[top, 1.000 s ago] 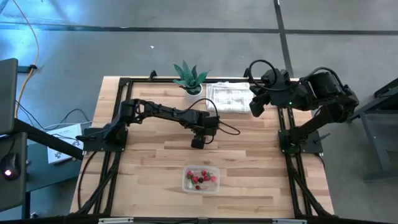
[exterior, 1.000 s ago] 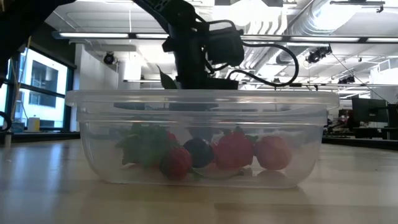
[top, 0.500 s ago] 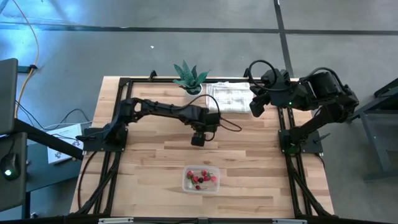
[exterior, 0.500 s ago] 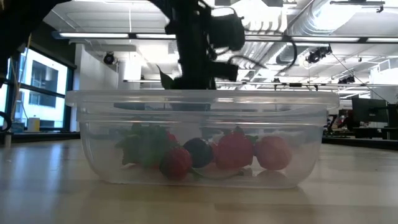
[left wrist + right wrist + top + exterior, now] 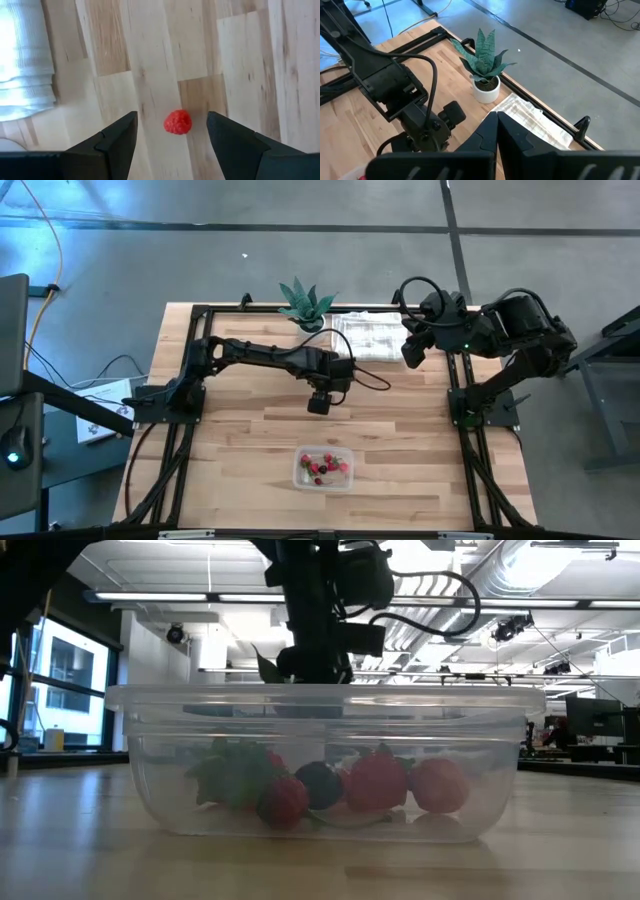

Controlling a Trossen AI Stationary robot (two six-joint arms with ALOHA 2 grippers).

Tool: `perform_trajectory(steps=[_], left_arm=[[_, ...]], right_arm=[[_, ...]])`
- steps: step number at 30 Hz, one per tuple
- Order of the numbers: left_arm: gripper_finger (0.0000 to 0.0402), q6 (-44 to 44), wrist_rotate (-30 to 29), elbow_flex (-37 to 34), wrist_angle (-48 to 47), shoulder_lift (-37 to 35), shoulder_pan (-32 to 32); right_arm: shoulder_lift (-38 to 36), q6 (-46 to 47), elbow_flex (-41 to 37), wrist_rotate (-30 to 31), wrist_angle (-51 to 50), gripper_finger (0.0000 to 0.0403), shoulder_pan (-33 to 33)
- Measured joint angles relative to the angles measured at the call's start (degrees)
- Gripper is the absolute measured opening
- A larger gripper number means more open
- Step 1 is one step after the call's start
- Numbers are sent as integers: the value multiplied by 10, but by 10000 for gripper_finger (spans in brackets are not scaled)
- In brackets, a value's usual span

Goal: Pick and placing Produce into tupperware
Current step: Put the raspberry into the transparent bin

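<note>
Clear plastic forms the tupperware (image 5: 323, 468), which is set on the wooden table (image 5: 240, 440) near the front edge, roughly midway between the two arm bases. Inside it the produce (image 5: 345, 785) is gathered: several red pieces, a dark one and some green leafy bits are seen through the wall in the low view, all resting on the container's floor.

One more red piece (image 5: 178, 122) is seen lying alone on the bare wood in the left wrist view, framed between the two dark fingers (image 5: 115, 137) of the left gripper (image 5: 318, 404) without being touched by either. The jaws are spread wide, with clear wood showing on both sides of the piece. In the high view this gripper is held over the middle of the table, well apart from the tupperware and farther back from it. The edge of a folded white cloth (image 5: 22, 65) is caught at the side of the same wrist view.

The right gripper (image 5: 412, 352) is parked at the back right of the table, beside the white cloth (image 5: 365, 336) and not far from a green potted plant (image 5: 305, 305). Its fingers are pressed together, tip against tip, with nothing held between them.
</note>
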Motion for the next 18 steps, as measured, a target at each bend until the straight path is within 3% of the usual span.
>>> perform_trajectory(steps=[18], left_arm=[[230, -26, 31, -78, 44, 0, 23]], right_arm=[[0, 0, 0, 0, 0, 0, 0]])
